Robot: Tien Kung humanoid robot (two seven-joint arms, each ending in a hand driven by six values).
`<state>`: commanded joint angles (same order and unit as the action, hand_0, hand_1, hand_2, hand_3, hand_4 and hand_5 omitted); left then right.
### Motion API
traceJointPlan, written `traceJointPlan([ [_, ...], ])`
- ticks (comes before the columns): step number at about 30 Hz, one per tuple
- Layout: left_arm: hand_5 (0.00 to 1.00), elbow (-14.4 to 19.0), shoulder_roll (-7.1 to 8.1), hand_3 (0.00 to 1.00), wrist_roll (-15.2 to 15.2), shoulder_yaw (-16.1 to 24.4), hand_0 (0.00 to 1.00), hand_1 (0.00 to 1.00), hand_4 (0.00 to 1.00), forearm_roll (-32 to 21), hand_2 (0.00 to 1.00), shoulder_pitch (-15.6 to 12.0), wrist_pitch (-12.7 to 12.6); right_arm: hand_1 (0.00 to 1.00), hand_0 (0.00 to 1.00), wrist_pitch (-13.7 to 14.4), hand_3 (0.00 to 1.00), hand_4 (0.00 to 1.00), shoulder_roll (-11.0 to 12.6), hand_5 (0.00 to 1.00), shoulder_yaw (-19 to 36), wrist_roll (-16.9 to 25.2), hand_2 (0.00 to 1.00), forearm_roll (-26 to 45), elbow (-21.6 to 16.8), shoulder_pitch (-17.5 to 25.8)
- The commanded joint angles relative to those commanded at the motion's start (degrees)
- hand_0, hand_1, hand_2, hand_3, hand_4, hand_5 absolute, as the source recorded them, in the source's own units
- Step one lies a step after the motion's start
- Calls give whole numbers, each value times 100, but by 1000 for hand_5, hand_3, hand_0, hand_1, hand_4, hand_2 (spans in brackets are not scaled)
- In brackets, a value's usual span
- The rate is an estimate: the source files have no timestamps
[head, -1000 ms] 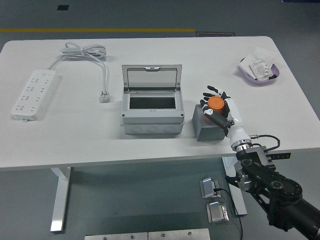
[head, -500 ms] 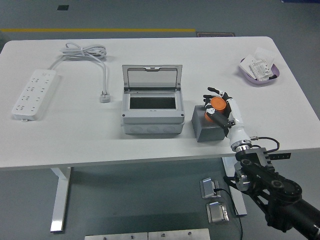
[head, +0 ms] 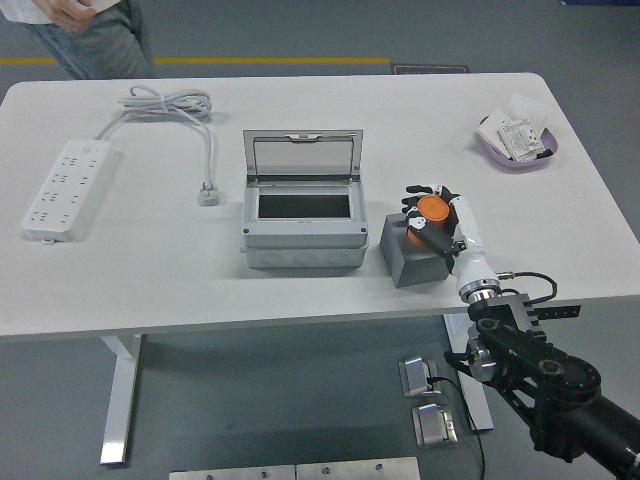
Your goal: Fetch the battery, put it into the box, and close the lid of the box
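Across the white surface (head: 300, 290), things are spread wide, with the working items gathered toward the middle and right, presumably within the right arm's reach. Grey floor surrounds it, crossed by a yellow line at the far side, where a person (head: 85, 35) stands at the top left corner, taking no part. A power strip (head: 68, 188) lies at the far left, its coiled cable (head: 170, 102) trailing toward the centre, well apart from the work. The grey box (head: 303, 215) sits mid-surface with its clear lid (head: 303, 155) propped upright, leaving the compartment open to receive the battery. Just beside it on the right stands a grey block (head: 410, 255), likely a stand that raises the battery for an easier grasp. A purple dish (head: 520, 150) of small packets sits near the far right corner. Over the block, the right robot hand (head: 437, 215) has its fingers closed around the orange battery (head: 433, 208), which is not yet in the box. No left arm shows.
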<state>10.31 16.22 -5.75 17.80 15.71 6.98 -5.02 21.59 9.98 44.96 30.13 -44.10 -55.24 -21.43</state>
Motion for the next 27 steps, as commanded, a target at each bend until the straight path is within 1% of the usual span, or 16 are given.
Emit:
traceJointPlan([
  [1, 98, 0, 4, 614, 6, -14, 632, 692, 684, -12, 605, -1, -1, 403, 337, 23, 488, 2, 5, 2, -23, -2, 483, -11, 1, -26],
  [2, 101, 0, 7, 614, 12, -32, 632, 692, 685, -29, 606, -1, -1, 354, 304, 43, 468, 2, 10, 2, -41, -5, 477, -24, 1, -46],
  [7, 101, 0, 18, 614, 35, -121, 632, 692, 685, -101, 606, -3, -1, 354, 304, 226, 468, 2, 56, 2, -186, -117, 477, -284, -36, -223],
  [8, 102, 0, 19, 615, 35, -121, 632, 692, 686, -98, 610, -2, -1, 308, 283, 274, 462, 2, 69, 2, -223, -170, 468, -386, -51, -279],
  [13, 102, 0, 29, 615, 33, -127, 632, 692, 686, -86, 610, -3, -2, 308, 283, 404, 462, 2, 121, 2, -341, -375, 468, -766, -97, -532],
  [15, 104, 0, 35, 617, 32, -130, 632, 693, 685, -78, 610, -4, -2, 289, 279, 446, 454, 2, 153, 2, -372, -449, 461, -902, -113, -629],
  [19, 104, 0, 41, 617, 27, -101, 632, 693, 685, -45, 610, -8, -7, 289, 279, 488, 454, 2, 235, 2, -409, -539, 461, -1020, -130, -745],
  [20, 105, 0, 42, 618, 25, -91, 633, 694, 685, -34, 616, -9, -8, 269, 270, 494, 447, 2, 255, 2, -419, -556, 449, -1036, -132, -769],
  [22, 105, 0, 43, 618, 13, -43, 633, 694, 685, 18, 616, -11, -11, 269, 270, 508, 447, 2, 291, 2, -445, -605, 449, -1102, -141, -829],
  [24, 105, 0, 45, 618, 6, -14, 633, 694, 685, 50, 616, -12, -15, 269, 270, 521, 447, 2, 329, 2, -488, -717, 449, -1265, -178, -916],
  [27, 108, 0, 44, 618, -14, 58, 633, 694, 685, 134, 616, -11, -22, 266, 265, 492, 444, 2, 385, 2, -658, -1054, 445, -1662, -320, -1137],
])
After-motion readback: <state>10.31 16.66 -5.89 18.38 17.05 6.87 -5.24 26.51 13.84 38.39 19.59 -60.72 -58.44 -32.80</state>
